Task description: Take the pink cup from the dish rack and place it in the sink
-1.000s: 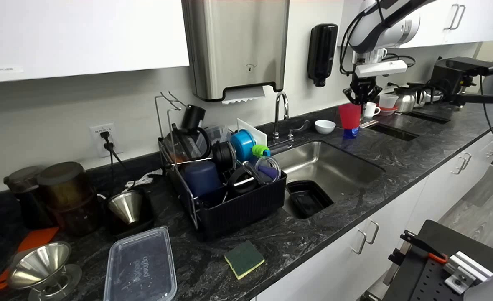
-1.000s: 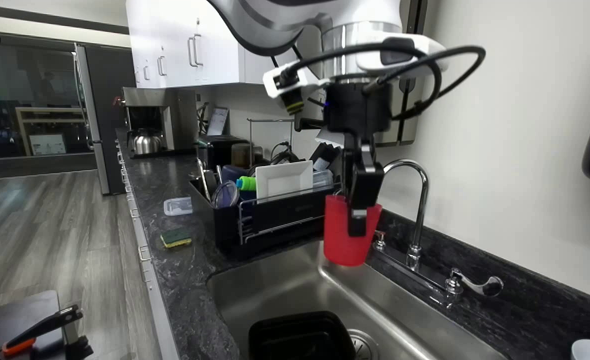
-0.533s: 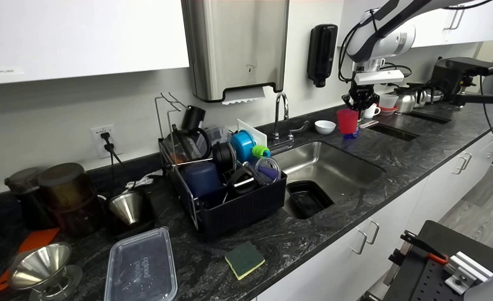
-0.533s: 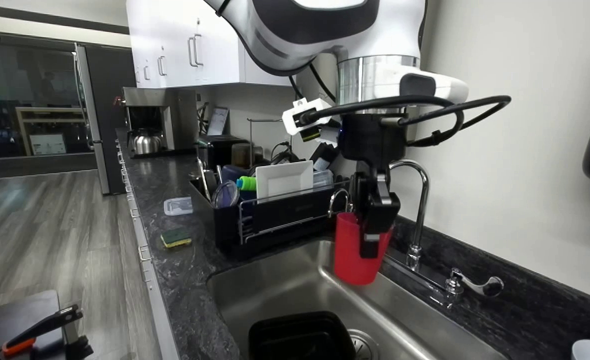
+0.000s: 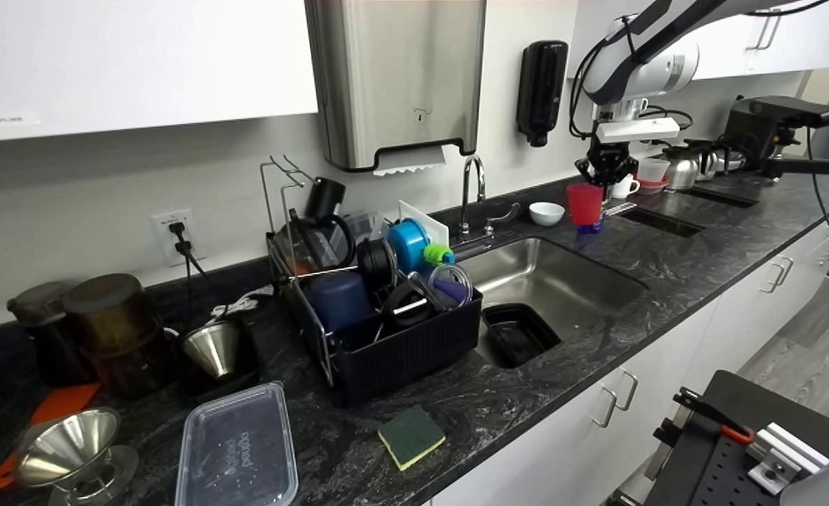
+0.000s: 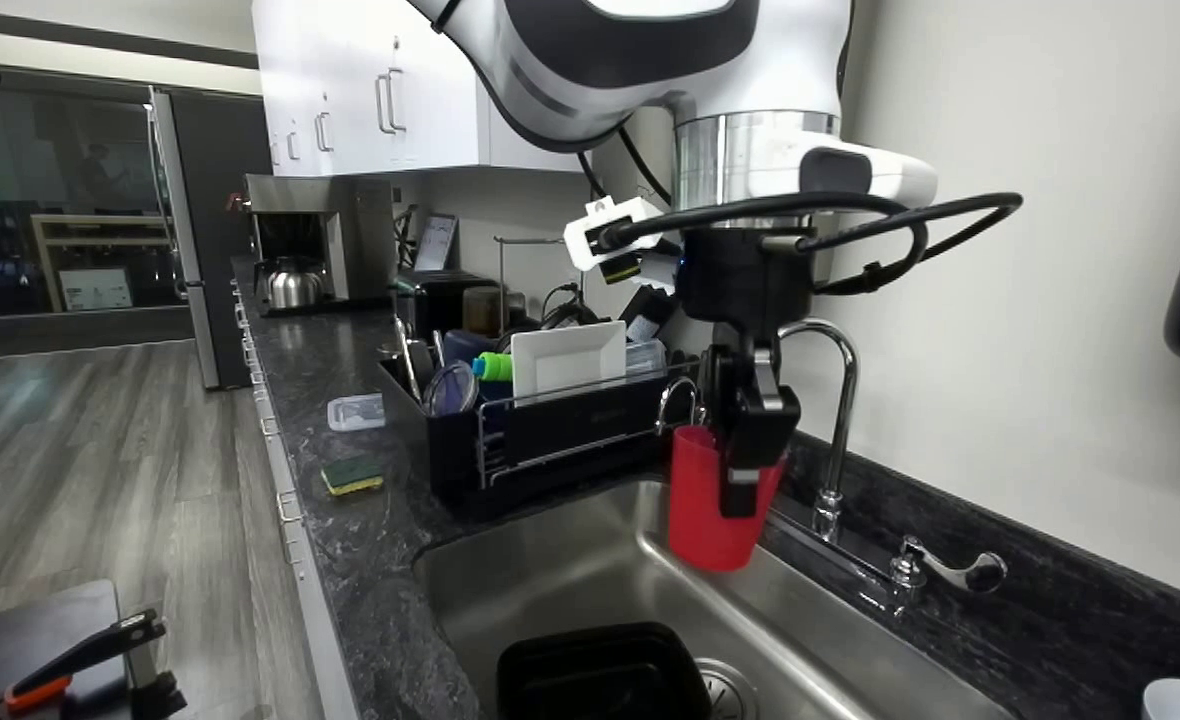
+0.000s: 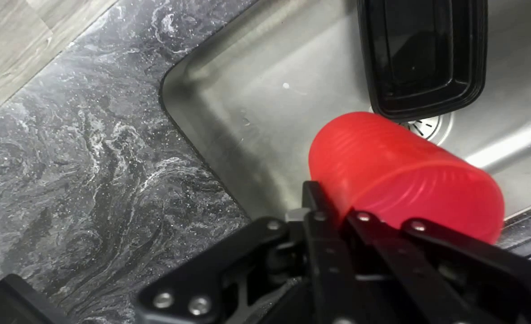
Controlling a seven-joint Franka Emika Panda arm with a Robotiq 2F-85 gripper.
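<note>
The pink cup [image 6: 700, 505], strongly reddish, is held upright by my gripper [image 6: 745, 470]. It also shows in an exterior view [image 5: 584, 205]. My gripper is shut on the cup's side wall, one finger outside and one inside the rim, in the wrist view [image 7: 330, 207]. In that view the cup [image 7: 373, 150] hangs over the steel sink [image 7: 265, 103], its open mouth toward the camera. The inner fingertip is hidden by the cup. The black dish rack [image 5: 407, 358] stands beside the sink [image 6: 540, 570], full of dishes, and also shows here [image 6: 575, 430].
A black tray [image 6: 600, 670] lies in the sink beside the drain [image 7: 425, 127]. The faucet [image 6: 845, 410] and its lever [image 6: 980, 575] stand at the sink's back. A white bowl [image 5: 546, 213] sits on the counter. A sponge [image 5: 412, 436] lies in front of the rack.
Between one second and half a second ago, my gripper moved down with the cup, shifting slightly sideways. Since then the arm and cup have stayed in place. The grip is unchanged.
</note>
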